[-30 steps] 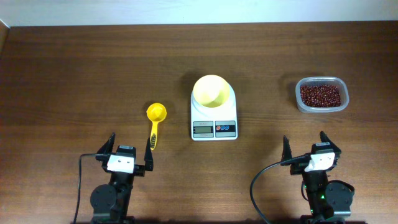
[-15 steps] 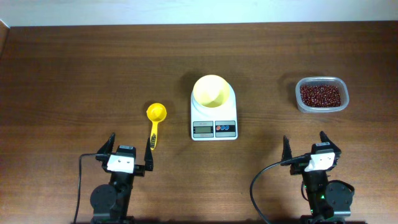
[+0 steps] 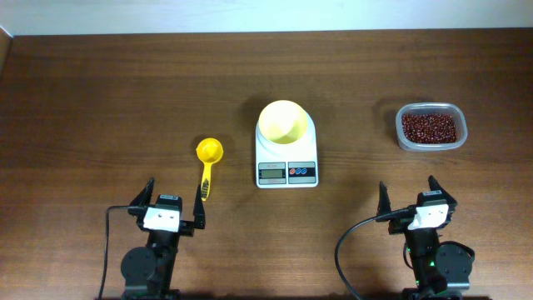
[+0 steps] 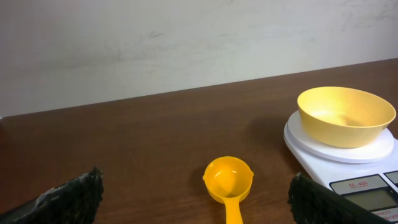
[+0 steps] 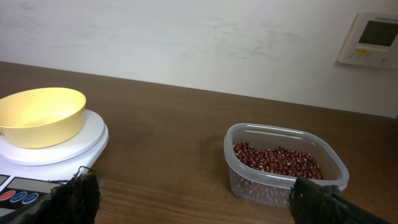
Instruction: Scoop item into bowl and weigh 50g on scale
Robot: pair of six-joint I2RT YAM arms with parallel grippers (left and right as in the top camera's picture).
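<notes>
Both arms parked at the near edge of the desk [image 3: 100,100].

Left claw [image 3: 176,193]: released, jaws spread wide, nothing between them. In my left wrist view both dark fingers [image 4: 68,196] sit at the bottom corners of the frame.

Right claw [image 3: 407,183]: also released, jaws wide, gripping nothing. It sits near-right, well apart from the rest.

Scale [image 3: 286,171]: middle of the desk, display and buttons facing the near side. The display is too small for me to read.

Bowl [image 3: 286,121]: pale yellow, upright, on the scale's round plate at its far end. From both wrist views its inside shows plain yellow.

Beans [image 3: 430,127]: dark reddish-brown, all in a clear plastic tub [image 3: 430,106] at far right, well apart from the scale. The right wrist view has the tub straight ahead, just right of centre, with the beans covering its bottom.

Scoop [image 3: 209,151]: yellow, lying flat on the desk left of the scale. Its cup is toward the far side, mouth up, and the handle points near. The handle end comes close to the tip of the left claw's right finger, and I cannot tell whether they touch.
</notes>
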